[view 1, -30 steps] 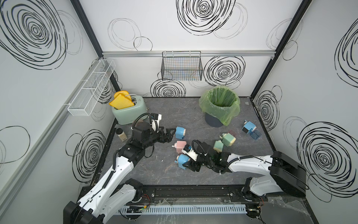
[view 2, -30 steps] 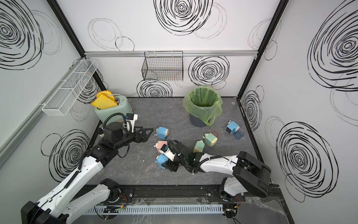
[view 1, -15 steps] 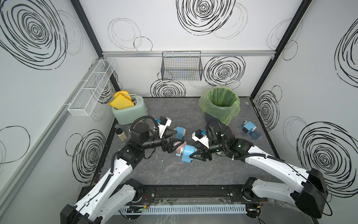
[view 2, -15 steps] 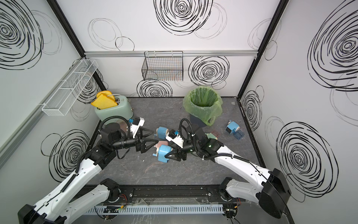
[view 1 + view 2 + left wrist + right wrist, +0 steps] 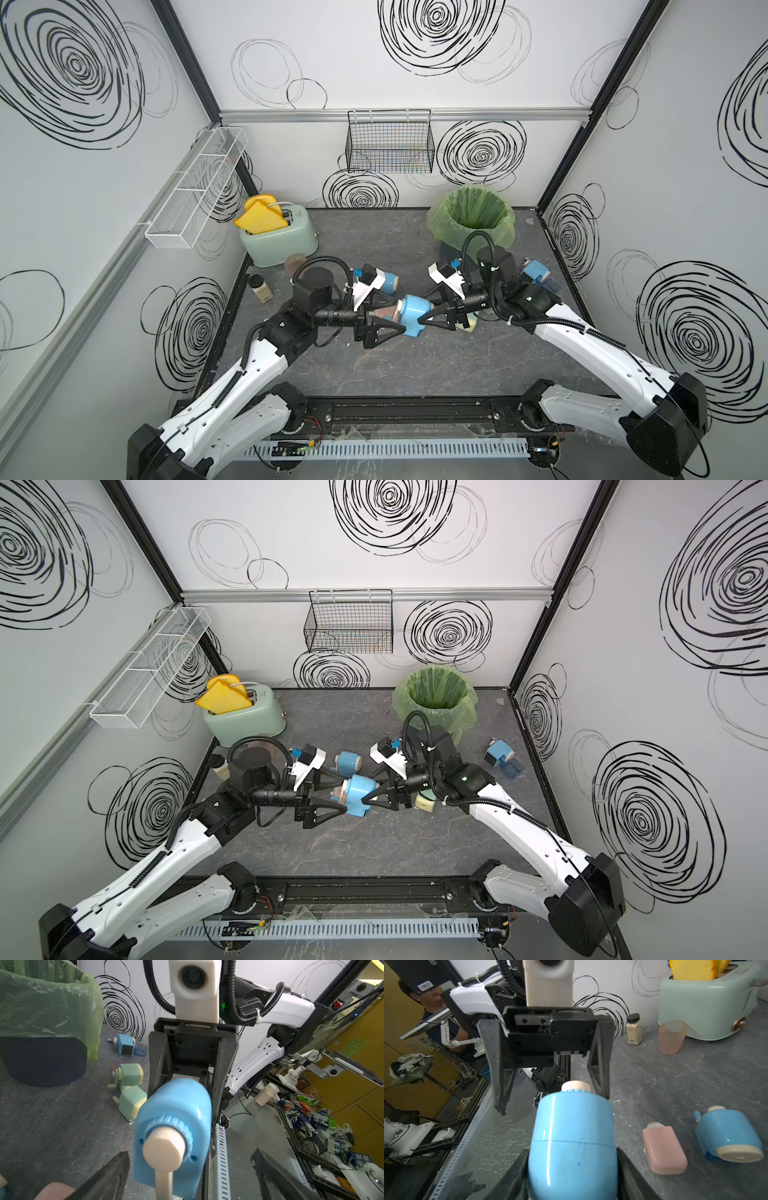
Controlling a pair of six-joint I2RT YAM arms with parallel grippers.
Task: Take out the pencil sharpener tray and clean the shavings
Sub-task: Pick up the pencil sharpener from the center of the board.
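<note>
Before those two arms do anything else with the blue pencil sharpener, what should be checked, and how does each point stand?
1. Grip: ok, right gripper clamps the blue sharpener on both sides.
2. Second arm ready: ok, left gripper is open, astride the crank end.
3. Tray reachable: cannot tell, tray not visible.
4. Sharpener over green-lined bin: not ok, it hangs above the table.
5. Bin mouth open: ok.
6. Shavings inside: cannot tell.

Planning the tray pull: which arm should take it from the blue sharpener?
Left, probably. The right gripper is clamped on the blue sharpener, holding it; the left gripper is open and free, jaws either side of its crank end. The tray is not visible.
</note>
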